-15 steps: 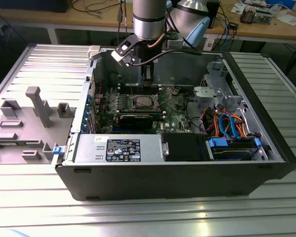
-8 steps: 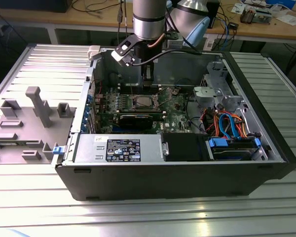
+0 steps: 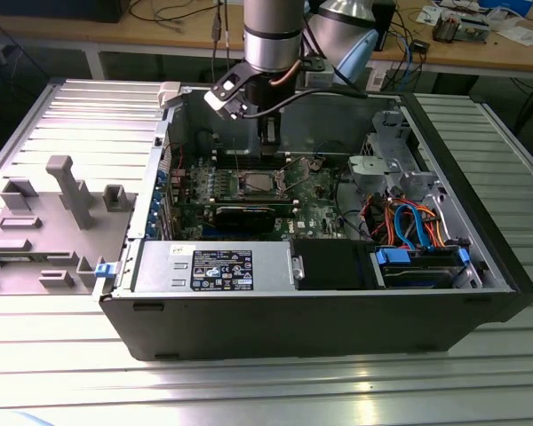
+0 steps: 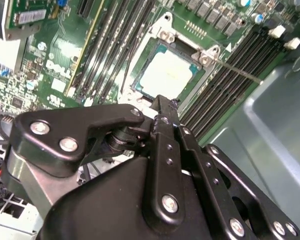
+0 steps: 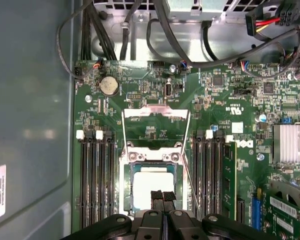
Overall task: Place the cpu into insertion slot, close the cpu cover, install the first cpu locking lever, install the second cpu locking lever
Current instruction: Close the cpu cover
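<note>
The gripper's (image 4: pixel 165 106) black linkage sits closest in both wrist views. In the first wrist view the gripper (image 5: pixel 163 196) has its two pads pressed flat together with nothing between them. The tips hang right over one edge of the cpu (image 5: pixel 152 184); whether they touch its top cannot be told. The cpu, dull silver-grey, lies flat inside the insertion slot (image 5: pixel 125 190), squarely within the silvery rim, in the middle of the green motherboard (image 5: pixel 215 100). The cpu cover (image 5: pixel 155 111) is open: its thin metal frame is folded back off the socket on the side away from the gripper, toward the round coin cell (image 5: pixel 108 85). A thin locking lever (image 4: pixel 240 72) slants out from a corner of the socket across the neighbouring memory slots (image 4: pixel 225 90).

In the exterior view the arm comes down into the open computer case (image 3: pixel 320 311), the gripper (image 3: pixel 266 142) above the far part of the board. A long black card (image 3: pixel 249 211) lies just near of the socket and the power supply (image 3: pixel 213 266) sits along the case's near wall. Orange and blue cables (image 3: pixel 409 222) bunch at the exterior view's right. The case rests on a ribbed metal table (image 3: pixel 249 390), with a grey fixture block (image 3: pixel 53 213) at the exterior view's left.
</note>
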Controlling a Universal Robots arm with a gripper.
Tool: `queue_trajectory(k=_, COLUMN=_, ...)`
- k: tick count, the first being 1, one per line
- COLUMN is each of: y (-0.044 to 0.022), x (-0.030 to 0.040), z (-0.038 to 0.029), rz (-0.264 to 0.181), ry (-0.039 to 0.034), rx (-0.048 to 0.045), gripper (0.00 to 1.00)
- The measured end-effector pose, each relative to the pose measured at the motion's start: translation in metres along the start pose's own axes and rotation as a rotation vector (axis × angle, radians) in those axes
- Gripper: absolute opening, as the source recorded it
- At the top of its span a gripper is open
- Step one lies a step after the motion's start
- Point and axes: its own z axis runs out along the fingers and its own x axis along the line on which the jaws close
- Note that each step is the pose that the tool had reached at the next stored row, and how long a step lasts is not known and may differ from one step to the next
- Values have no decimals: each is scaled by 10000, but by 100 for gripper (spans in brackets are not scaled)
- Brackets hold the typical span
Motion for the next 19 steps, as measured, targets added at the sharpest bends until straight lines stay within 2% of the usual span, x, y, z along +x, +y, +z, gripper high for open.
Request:
queue_trajectory(k=2, y=46, x=0, z=2, rz=0, ry=-20, rx=27, gripper=11)
queue_trajectory(k=4, y=74, x=0, z=4, rz=-2, ry=-20, rx=103, gripper=11)
queue_trajectory(k=7, y=82, x=5, z=3, rz=-2, ry=-31, rx=157, gripper=11)
queue_trajectory(k=11, y=84, x=19, z=-26, rz=-5, ry=-102, rx=156, gripper=11)
queue_trajectory(k=19, y=87, x=20, z=-114, rz=-5, ry=-109, rx=157, gripper=11)
